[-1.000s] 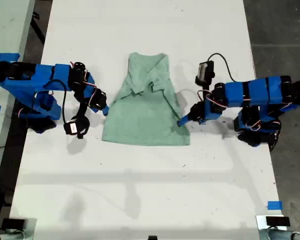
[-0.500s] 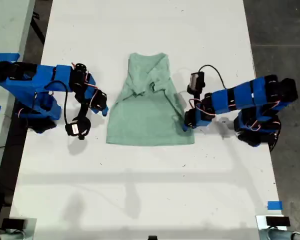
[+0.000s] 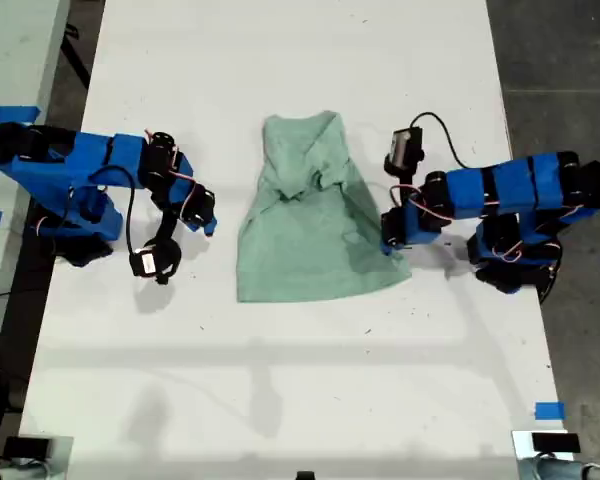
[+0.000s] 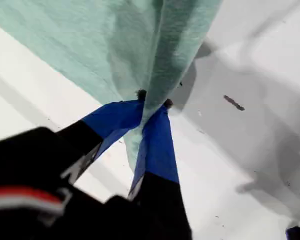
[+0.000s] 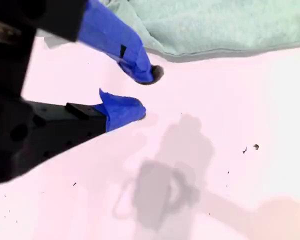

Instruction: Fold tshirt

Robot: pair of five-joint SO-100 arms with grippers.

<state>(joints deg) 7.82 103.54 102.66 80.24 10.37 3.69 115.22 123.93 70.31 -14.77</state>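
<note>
In the exterior view the tshirt lies in the middle of the white table, between the two blue arms, its neck end toward the top of the view and its hem toward the bottom; the upper part is folded in on itself and creased, the lower part spreads out wider. At the exterior view's right, my first gripper sits at the shirt's edge near the lower corner on that side, touching the cloth, which is bunched and shadowed there. At the exterior view's left, my second gripper is apart from the shirt, with bare table between it and the cloth's edge on that side. Strips of blue tape show near the view's edges. In the first wrist view, my first gripper has its two blue-taped jaws pressed together on a fold of the mint cloth, which rises from the pinch in a gathered ridge off the table; the jaw tips meet right at the fabric. In the second wrist view, my second gripper has its jaws spread with nothing between them, hanging just over the table, and the shirt's edge lies close beyond the tips without touching them.
</note>
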